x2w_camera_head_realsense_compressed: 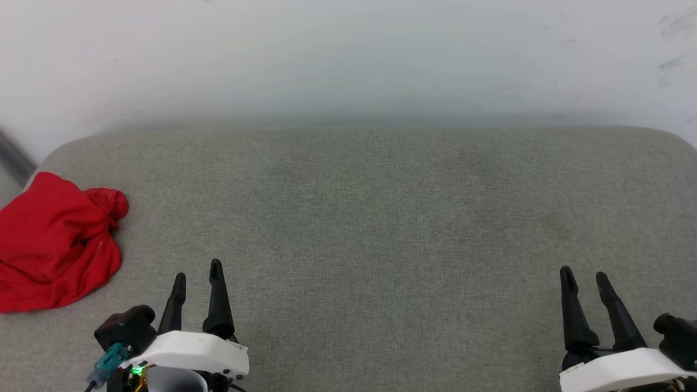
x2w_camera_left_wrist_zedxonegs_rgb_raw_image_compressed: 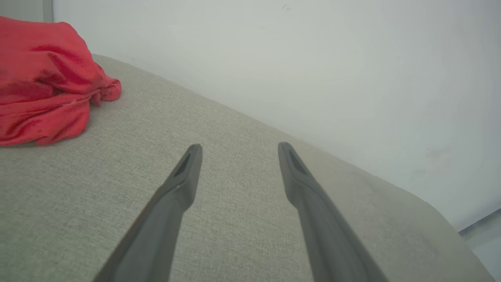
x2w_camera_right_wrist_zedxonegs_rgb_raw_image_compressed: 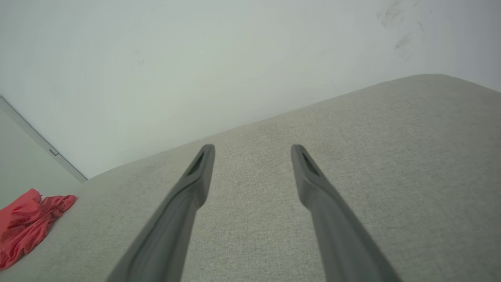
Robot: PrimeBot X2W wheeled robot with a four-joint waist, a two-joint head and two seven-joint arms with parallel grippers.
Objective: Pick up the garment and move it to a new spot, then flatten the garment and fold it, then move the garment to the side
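Above one cushion [x2w_camera_head_realsense_compressed: 381, 218] with one garment [x2w_camera_head_realsense_compressed: 54, 239] gape left claw [x2w_camera_head_realsense_compressed: 197, 268] and right claw [x2w_camera_head_realsense_compressed: 584, 272].

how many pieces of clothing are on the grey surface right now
1. A crumpled red garment lies at the far left edge of the grey fabric surface, beyond and left of the left hand. Anything bundled inside it would be hidden.

The cushion [x2w_camera_head_realsense_compressed: 381, 228] lies open across middle and right. The garment [x2w_camera_head_realsense_compressed: 54, 239] (a bunched red heap) blocks its left edge; a wall [x2w_camera_head_realsense_compressed: 348, 54] bounds the back.
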